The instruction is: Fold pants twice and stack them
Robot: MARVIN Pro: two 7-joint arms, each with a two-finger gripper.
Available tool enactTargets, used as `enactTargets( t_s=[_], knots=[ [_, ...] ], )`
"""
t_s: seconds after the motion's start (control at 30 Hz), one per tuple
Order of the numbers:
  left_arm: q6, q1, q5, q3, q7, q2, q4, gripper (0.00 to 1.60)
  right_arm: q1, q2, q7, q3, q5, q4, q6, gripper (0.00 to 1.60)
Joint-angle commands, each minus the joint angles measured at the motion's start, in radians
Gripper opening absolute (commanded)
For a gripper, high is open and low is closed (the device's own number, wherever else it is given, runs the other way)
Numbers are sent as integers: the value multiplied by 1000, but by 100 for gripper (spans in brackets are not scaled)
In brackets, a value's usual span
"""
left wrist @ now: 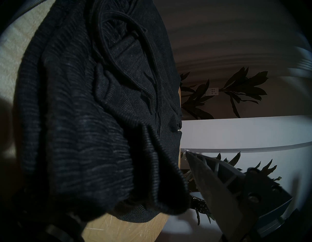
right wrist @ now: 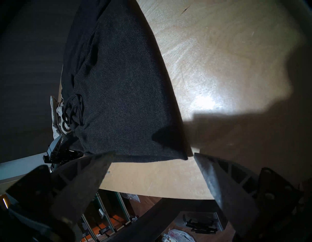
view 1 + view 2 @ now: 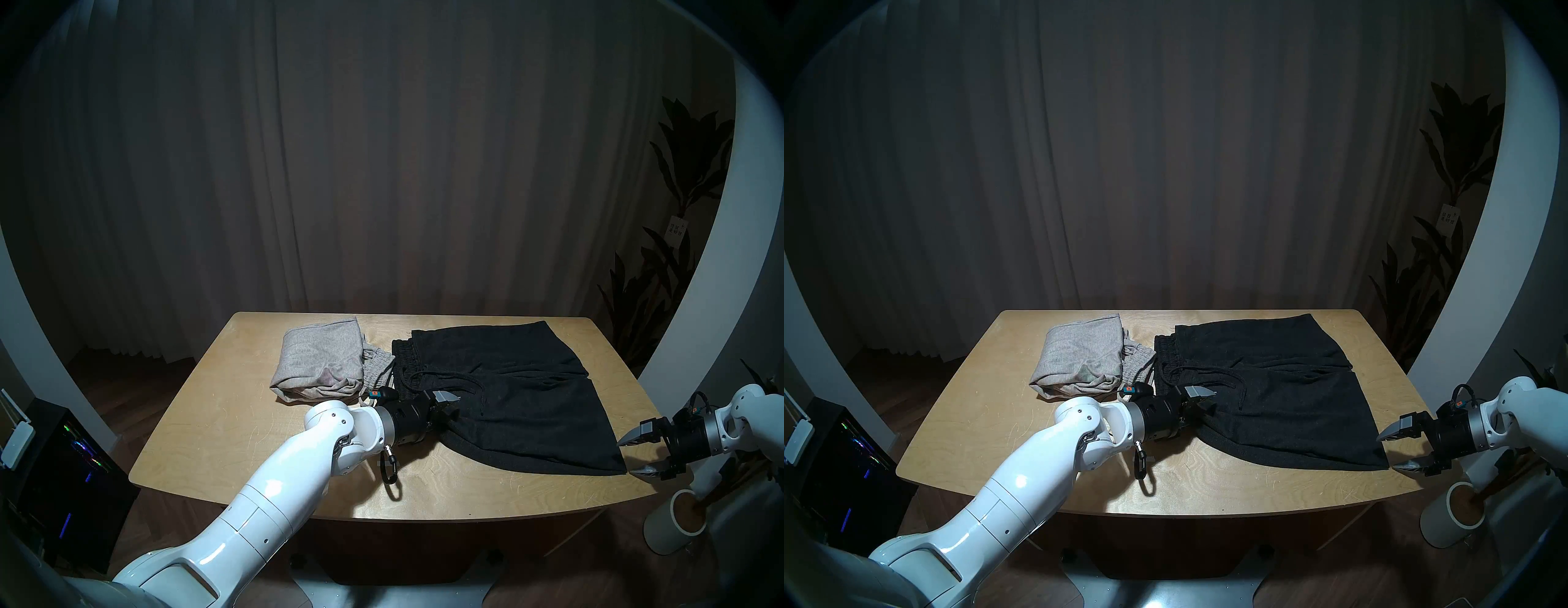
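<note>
black pants (image 3: 522, 395): spread out flat on the right half of the table, waistband on the left with the black drawstring (image 3: 462, 378) looped over the front. The near-left corner at the waistband is bunched up and lifted a bit off the wood, and the near-right hem corner lies flat close to the table's front edge.

grey pants (image 3: 320, 358): already folded into a chunky bundle at the back left of the table, gathered waistband and pale cord poking out on the right side, just beside the black waistband. Can't tell if the two actually touch.

left gripper (image 3: 450, 405): pretty much level, reaching in from the left, right at that lifted waistband corner. In the left wrist view the ribbed black fabric (image 1: 94, 135) fills the space between the fingers, one finger (image 1: 217, 182) bare on the right and the other buried under cloth, so the jaws are open around the corner, not clamped on it.

right gripper (image 3: 632, 456): hanging off the table's right front corner, angled down toward the hem corner. Jaws spread wide with nothing in them. In the right wrist view the hem corner (image 2: 184, 156) sits between the two fingertips but a little way ahead of them, not touching.

table (image 3: 254, 446): light plywood top, rounded corners, scuffed.

background: dark curtain (image 3: 382, 170) behind, leafy plant (image 3: 674, 212) at the right, white cylindrical pot (image 3: 674, 524) on the floor under the right arm.
</note>
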Motion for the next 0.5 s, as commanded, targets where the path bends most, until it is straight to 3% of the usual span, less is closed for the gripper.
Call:
enactTargets(
  t_s=[0.0, 0.47],
  knots=[
    [-2, 24, 14, 21, 12, 4, 56, 160, 0, 9, 39, 19, 5, -5, -1, 160],
    [-4, 22, 16, 34, 9, 3, 66, 160, -16, 9, 89, 21, 6, -7, -1, 160]
  ],
)
